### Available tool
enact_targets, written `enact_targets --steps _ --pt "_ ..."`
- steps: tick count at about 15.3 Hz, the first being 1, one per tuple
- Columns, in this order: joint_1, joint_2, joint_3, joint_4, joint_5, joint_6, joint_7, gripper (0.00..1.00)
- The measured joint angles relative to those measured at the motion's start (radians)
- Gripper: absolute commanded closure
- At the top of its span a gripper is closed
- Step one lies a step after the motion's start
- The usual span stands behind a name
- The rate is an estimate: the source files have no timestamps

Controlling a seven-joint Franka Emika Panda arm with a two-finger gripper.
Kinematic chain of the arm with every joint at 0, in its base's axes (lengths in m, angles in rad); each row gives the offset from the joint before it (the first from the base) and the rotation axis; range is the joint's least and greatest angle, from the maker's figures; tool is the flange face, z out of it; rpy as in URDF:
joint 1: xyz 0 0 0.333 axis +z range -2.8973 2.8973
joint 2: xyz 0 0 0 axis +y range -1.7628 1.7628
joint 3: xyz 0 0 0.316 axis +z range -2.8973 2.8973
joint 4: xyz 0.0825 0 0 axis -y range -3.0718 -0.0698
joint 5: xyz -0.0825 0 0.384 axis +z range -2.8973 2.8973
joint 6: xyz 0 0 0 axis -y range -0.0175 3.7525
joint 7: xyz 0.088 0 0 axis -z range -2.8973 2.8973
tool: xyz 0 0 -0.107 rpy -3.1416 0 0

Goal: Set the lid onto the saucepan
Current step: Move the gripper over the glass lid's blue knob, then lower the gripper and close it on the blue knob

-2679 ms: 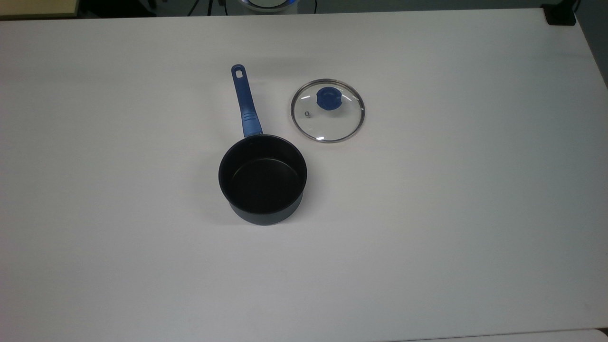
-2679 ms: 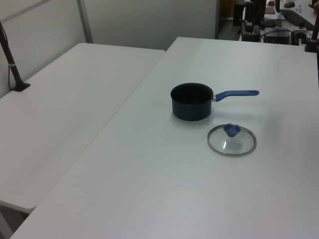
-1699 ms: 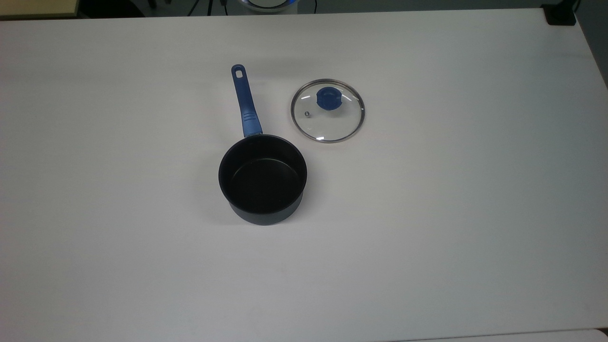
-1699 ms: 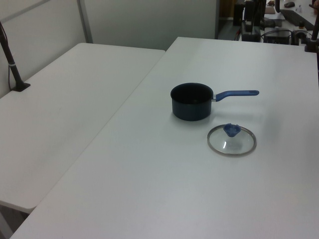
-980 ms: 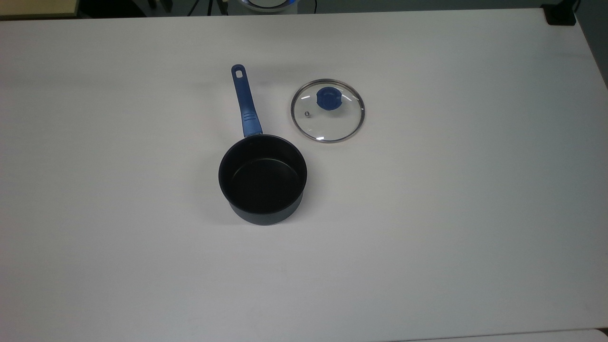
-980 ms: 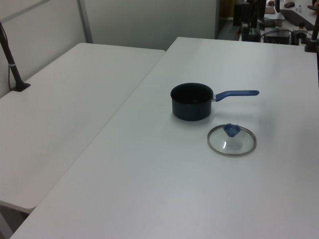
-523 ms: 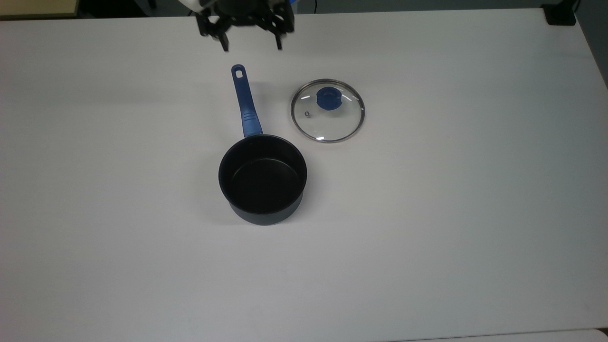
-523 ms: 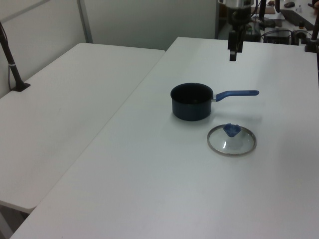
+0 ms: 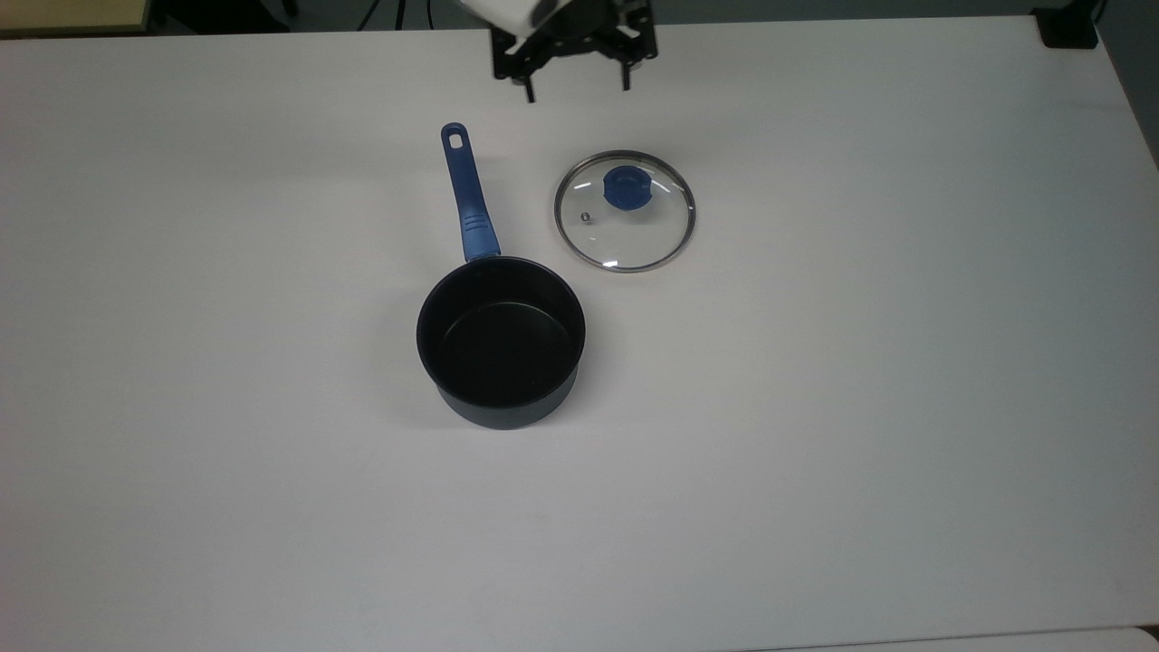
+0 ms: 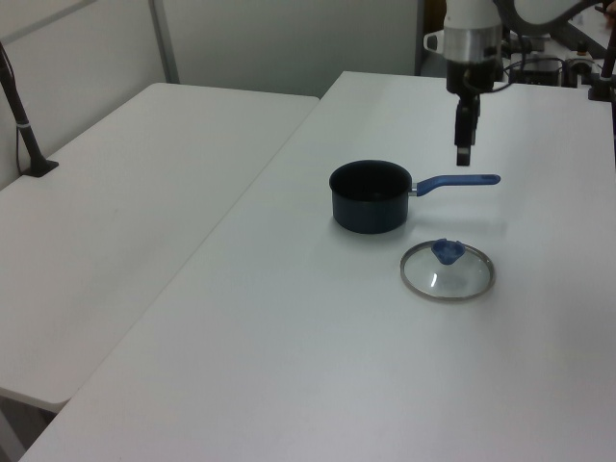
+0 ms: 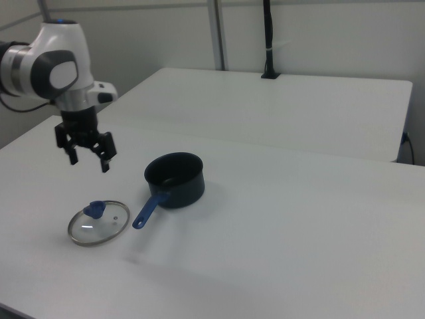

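Observation:
The saucepan (image 9: 501, 340) stands upright on the white table (image 9: 860, 407), black inside and with nothing in it, its blue handle (image 9: 469, 204) pointing to the top view's top. To the right of the handle the glass lid (image 9: 625, 231) lies flat, blue knob (image 9: 622, 188) up. My gripper (image 9: 577, 88) hangs open in the air past the lid's far edge, holding nothing. In the right view the gripper (image 11: 88, 163) hovers well above the lid (image 11: 98, 222), left of the saucepan (image 11: 174, 179). In the left view the gripper (image 10: 464, 152) hangs over the handle end, with the saucepan (image 10: 371, 195) and lid (image 10: 448, 270) below.
A second white table (image 10: 125, 192) joins this one along a seam at the left view's left, with a black clamped post (image 10: 27, 130) on it. A black block (image 9: 1068, 32) sits at the top view's top right corner. Equipment stands behind the far table edge.
My arm has come in over the table's far edge. The open gripper moved from beyond the handle's end to the top view's right, toward the lid, and lower. Saucepan and lid have not moved.

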Motion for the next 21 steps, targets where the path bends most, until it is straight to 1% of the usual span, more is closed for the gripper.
enact_targets --steps 3,6,7,9,11,13,16,18,20,21 --pt "0.059 -0.011 0.008 -0.062 0.0 0.079 0.034 0.0" --pt "0.097 0.006 0.009 -0.098 -0.007 0.123 0.06 0.0" --pt "0.112 0.028 0.009 -0.107 -0.03 0.158 0.102 0.0" --pt "0.121 0.065 0.01 -0.109 -0.054 0.187 0.145 0.0" --pt "0.124 0.103 0.011 -0.109 -0.059 0.192 0.153 0.0" --pt "0.135 0.159 0.016 -0.11 -0.062 0.235 0.164 0.0" --pt "0.15 0.227 0.016 -0.109 -0.087 0.3 0.217 0.0" --pt "0.151 0.243 0.016 -0.107 -0.091 0.305 0.229 0.05" --pt "0.151 0.257 0.016 -0.102 -0.098 0.305 0.241 0.17" --pt "0.151 0.264 0.016 -0.098 -0.1 0.306 0.244 0.21"
